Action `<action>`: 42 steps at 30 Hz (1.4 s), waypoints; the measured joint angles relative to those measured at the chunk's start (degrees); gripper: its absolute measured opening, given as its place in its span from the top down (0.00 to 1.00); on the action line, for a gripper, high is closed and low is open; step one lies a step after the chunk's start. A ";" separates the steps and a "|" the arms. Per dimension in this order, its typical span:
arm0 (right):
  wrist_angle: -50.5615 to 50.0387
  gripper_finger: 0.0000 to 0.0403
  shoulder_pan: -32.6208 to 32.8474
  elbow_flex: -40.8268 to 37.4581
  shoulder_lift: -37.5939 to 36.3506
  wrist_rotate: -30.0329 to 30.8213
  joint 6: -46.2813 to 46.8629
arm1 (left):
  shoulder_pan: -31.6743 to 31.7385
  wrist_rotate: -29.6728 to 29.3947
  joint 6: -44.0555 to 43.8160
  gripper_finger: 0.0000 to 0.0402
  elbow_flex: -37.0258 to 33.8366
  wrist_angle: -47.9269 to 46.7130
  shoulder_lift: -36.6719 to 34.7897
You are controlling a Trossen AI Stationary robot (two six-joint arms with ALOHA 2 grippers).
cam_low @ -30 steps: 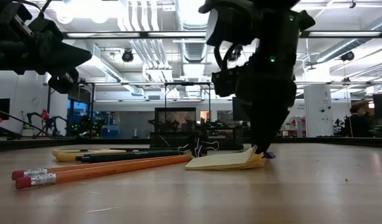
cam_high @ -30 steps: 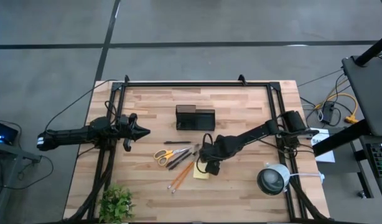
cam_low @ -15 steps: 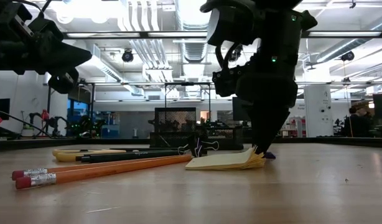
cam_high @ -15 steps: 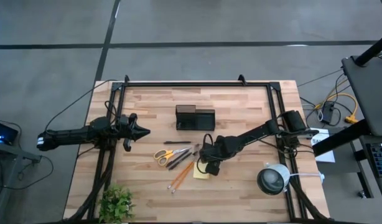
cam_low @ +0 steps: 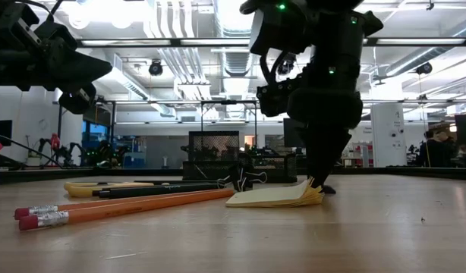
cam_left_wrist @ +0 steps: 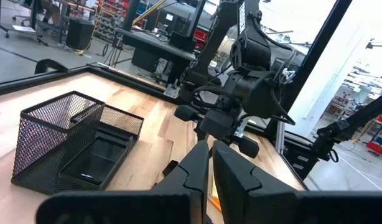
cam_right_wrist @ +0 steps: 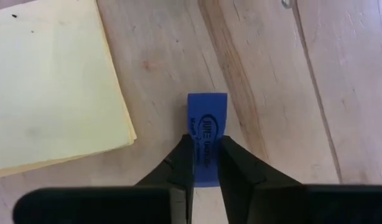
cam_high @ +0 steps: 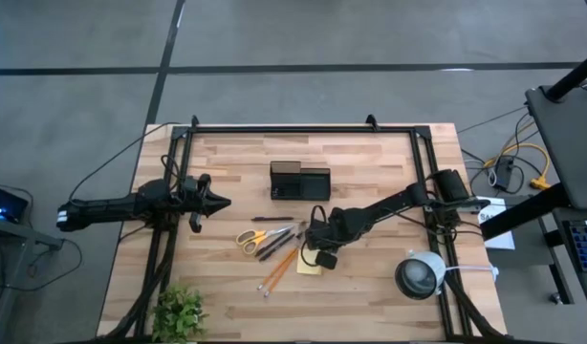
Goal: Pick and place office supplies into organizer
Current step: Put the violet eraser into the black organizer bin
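**Right jaws on blue eraser**

The right gripper (cam_right_wrist: pixel 203 163) stands on the tabletop (cam_high: pixel 370 162), its jaws narrowed onto a small blue eraser (cam_right_wrist: pixel 207 134) just right of the yellow sticky-note pad (cam_right_wrist: pixel 54 81). The left gripper (cam_high: pixel 220 202) hovers at the left, jaws pressed together. The mesh organizer (cam_high: pixel 299 180) sits farther back, centre.

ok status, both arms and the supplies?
Right gripper shut on blue eraser beside sticky pad. Left gripper shut, parked at table's left side. Organizer empty, path clear.
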 joint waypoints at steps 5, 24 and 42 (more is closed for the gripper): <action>-3.03 0.90 -1.44 7.26 -0.89 7.15 -2.49 | -0.02 0.01 0.01 0.98 0.00 -0.01 -0.02; 3.82 0.89 -18.75 21.75 7.39 -0.82 -28.79 | -0.02 0.00 0.00 0.98 0.00 -0.04 0.17; -5.53 0.58 -18.98 29.99 13.55 4.59 -29.30 | -0.02 0.00 0.02 0.98 0.00 0.02 0.37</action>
